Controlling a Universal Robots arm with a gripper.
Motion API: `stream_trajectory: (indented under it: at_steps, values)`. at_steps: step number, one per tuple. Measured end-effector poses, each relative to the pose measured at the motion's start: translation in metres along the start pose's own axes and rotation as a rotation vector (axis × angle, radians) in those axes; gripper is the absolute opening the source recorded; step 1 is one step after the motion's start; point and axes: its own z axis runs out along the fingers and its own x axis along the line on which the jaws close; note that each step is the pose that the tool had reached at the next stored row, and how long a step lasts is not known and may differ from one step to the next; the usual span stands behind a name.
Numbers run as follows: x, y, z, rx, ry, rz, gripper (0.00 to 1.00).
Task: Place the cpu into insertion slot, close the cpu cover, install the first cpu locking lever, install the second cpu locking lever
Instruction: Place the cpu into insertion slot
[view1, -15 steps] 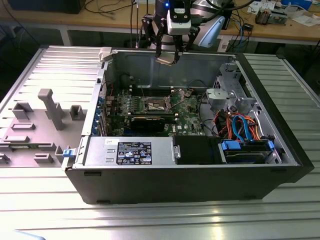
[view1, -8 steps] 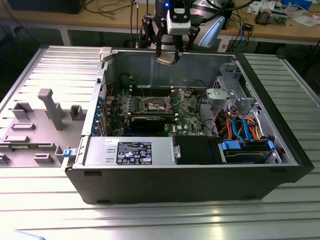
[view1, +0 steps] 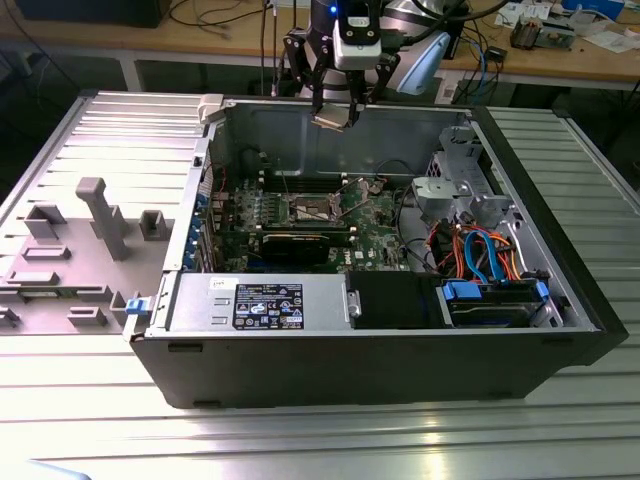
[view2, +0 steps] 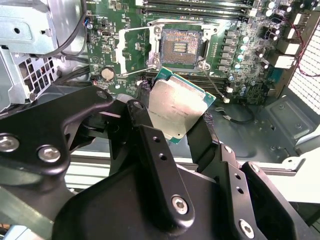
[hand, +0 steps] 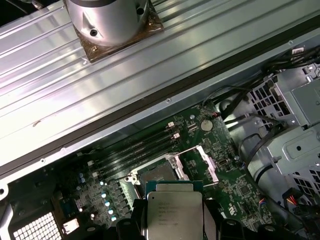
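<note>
Open computer case (view1: 400, 370) on a ribbed metal table (view1: 300, 440). Inside the case: silver power supply (view1: 195, 300), long black card (view1: 300, 243), blue and orange cables (view1: 478, 245). At the exterior view's left: grey moulded tray (view1: 140, 150), apparently plastic. First wrist view: coin cell (hand: 205, 125) near the memory slots (hand: 135, 147).

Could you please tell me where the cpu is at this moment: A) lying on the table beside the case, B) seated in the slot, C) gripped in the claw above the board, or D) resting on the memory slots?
C: the claw grips the cpu by its edges above the board, and the slot lies bare.
</note>
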Motion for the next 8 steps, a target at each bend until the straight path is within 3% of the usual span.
stream_trajectory:
  at_steps: [8]
  values:
    - [0.0,-0.0001,0.0,-0.0006,-0.003,0.034,0.55]
